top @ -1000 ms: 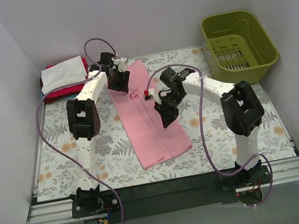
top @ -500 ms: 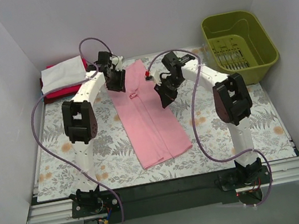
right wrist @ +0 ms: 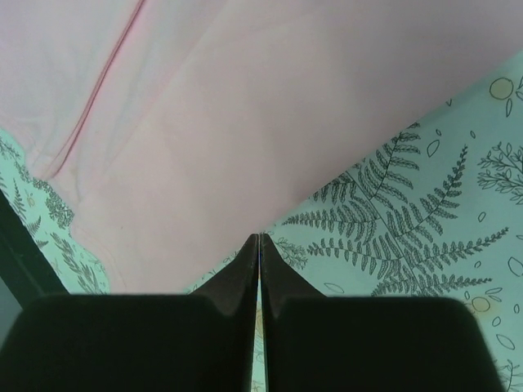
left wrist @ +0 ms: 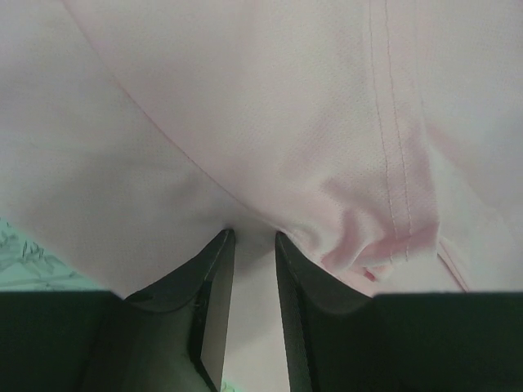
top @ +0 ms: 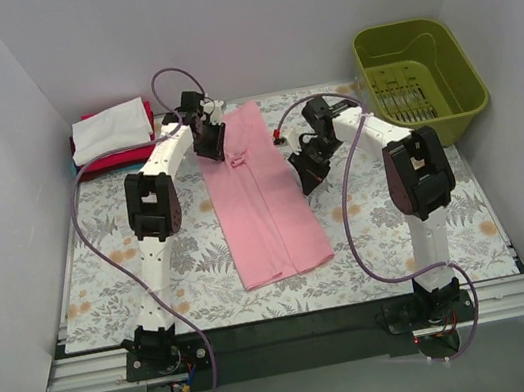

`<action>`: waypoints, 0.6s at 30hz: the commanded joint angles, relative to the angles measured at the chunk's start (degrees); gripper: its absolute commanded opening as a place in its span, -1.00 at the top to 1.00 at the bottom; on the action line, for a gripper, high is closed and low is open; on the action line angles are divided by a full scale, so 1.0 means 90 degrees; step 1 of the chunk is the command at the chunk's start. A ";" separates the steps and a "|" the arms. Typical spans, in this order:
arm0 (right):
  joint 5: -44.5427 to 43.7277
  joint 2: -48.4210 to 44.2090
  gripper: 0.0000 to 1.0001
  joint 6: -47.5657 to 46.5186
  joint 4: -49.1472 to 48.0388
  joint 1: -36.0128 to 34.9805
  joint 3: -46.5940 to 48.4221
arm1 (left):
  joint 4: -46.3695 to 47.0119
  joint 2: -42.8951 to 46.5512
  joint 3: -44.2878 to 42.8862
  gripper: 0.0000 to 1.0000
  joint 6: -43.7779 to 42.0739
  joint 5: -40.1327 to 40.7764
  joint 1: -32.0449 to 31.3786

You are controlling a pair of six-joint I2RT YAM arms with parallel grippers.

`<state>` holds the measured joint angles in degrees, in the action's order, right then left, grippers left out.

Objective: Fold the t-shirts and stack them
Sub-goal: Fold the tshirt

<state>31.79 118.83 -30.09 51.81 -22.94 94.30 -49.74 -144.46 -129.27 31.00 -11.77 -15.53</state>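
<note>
The light pink t-shirt (top: 267,210) lies folded into a long strip down the middle of the floral table cloth (top: 391,234). My left gripper (top: 209,144) is at its far left end. In the left wrist view its tips (left wrist: 254,237) are a little apart over the pink cloth (left wrist: 286,122), which wrinkles at the hem beside them. My right gripper (top: 307,172) is just off the shirt's right edge. In the right wrist view it (right wrist: 260,237) is shut and empty, over the table cloth beside the pink edge (right wrist: 204,122). A folded white shirt (top: 110,129) lies on a red one (top: 114,162) at the far left.
A green plastic basket (top: 419,77) stands at the far right corner. White walls close in the table on three sides. A sliver of teal cloth (top: 74,169) shows under the red shirt.
My right gripper has moved from the shirt's middle towards the far end, then right, off the shirt's edge. My left gripper stayed at the shirt's far end with only a small shift.
</note>
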 commanded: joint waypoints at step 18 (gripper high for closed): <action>-0.0328 0.0897 0.89 0.0403 -0.0736 0.0000 0.2314 | 0.0908 0.1236 0.0581 0.40 0.0060 -0.1280 -0.0110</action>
<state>30.96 124.40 -28.21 48.71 -22.90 110.67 -41.17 -142.67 -128.51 29.80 -20.45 -16.67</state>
